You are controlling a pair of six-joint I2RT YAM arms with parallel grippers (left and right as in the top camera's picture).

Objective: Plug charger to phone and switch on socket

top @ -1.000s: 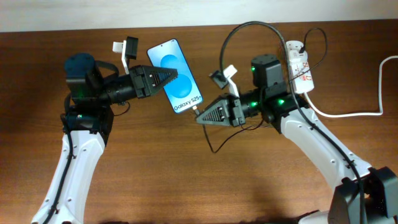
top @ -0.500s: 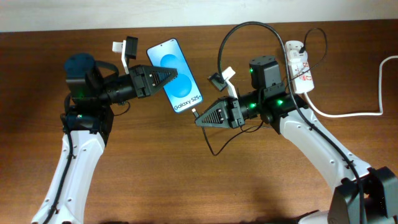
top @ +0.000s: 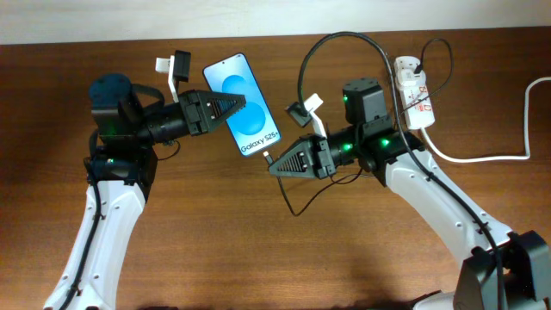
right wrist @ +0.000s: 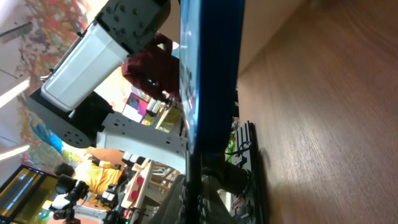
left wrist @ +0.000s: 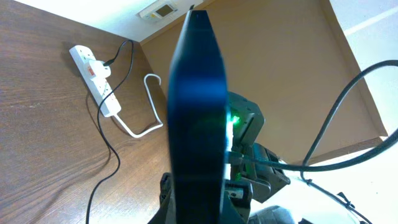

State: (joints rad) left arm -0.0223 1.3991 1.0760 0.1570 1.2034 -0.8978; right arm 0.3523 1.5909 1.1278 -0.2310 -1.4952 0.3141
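The right tool (top: 272, 168) has crept a little further toward the left tool (top: 239, 104) since a second ago, and the arm's own cable arching behind it has swung the same way. The left arm and the phone (top: 256, 122) are staying where they were.

From above I am seeing the left tool clenched on one long edge of the phone, holding it off the table (top: 258, 250) with the blue screen facing up. The phone's lower end is sitting just ahead of the right tool's tips. The right tool is looking clenched on the connector end of the charger, whose tip is lying at that lower end. Whether it is seated, I cannot tell. The socket (top: 416, 90) is lying well behind the right tool, past its wrist, with the white cord (top: 482, 158) trailing away from it.

The left wrist camera is showing the phone only edge-on, as a dark slab straight ahead of the tool. It is also showing the socket from the side, with a plug and thin black lead in it, which the overhead view barely gives. The right wrist camera is likewise showing only a blue edge rising ahead of its fingers, and no socket.

Counting: two arms, two tools, one phone, one charger, one socket, one white cord.
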